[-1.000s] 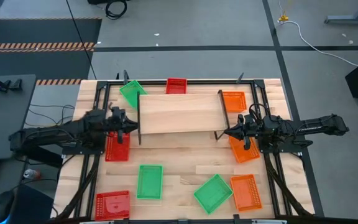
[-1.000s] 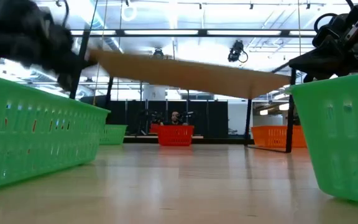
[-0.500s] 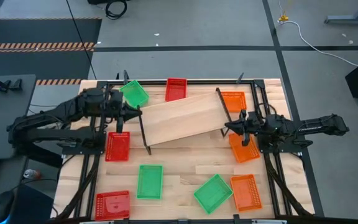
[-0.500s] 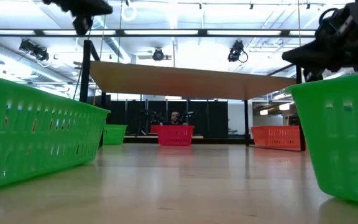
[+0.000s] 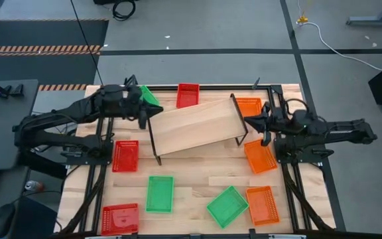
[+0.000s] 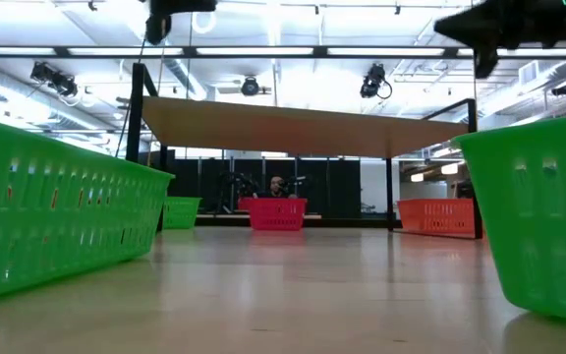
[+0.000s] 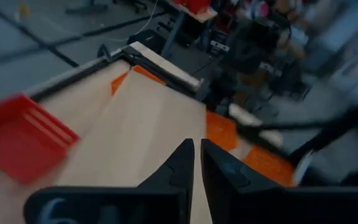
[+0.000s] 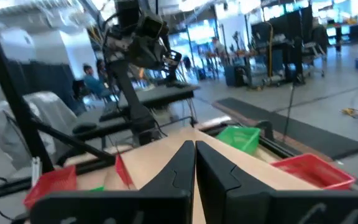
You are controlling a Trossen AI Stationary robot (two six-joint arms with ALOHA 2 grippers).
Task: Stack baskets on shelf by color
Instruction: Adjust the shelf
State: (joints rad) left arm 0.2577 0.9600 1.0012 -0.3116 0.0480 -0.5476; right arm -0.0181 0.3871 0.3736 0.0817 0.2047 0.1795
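The light-wood shelf (image 5: pixel 194 126) stands askew on its black legs in the middle of the table, its left end nearer than its right. My left gripper (image 5: pixel 150 113) is shut and hovers above the shelf's far left corner (image 6: pixel 155 29), looking along the plank (image 7: pixel 142 124). My right gripper (image 5: pixel 245 121) is shut and hovers above the shelf's right end (image 6: pixel 480 54). Green (image 5: pixel 159 194), red (image 5: pixel 125 155) and orange (image 5: pixel 260 157) baskets lie flat on the table around the shelf. A green basket (image 5: pixel 148 96) is partly hidden by my left arm.
A red basket (image 5: pixel 188 95) and an orange one (image 5: pixel 249 106) sit behind the shelf at the far edge. Near the front edge lie a red (image 5: pixel 119 218), a green (image 5: pixel 227 206) and an orange basket (image 5: pixel 262 204). Black rails run along both table sides.
The shelf has turned about: its left end swung toward the near edge while its right end stayed roughly in place, and it now stands still. Both grippers have risen above the shelf's ends and moved toward the far edge.
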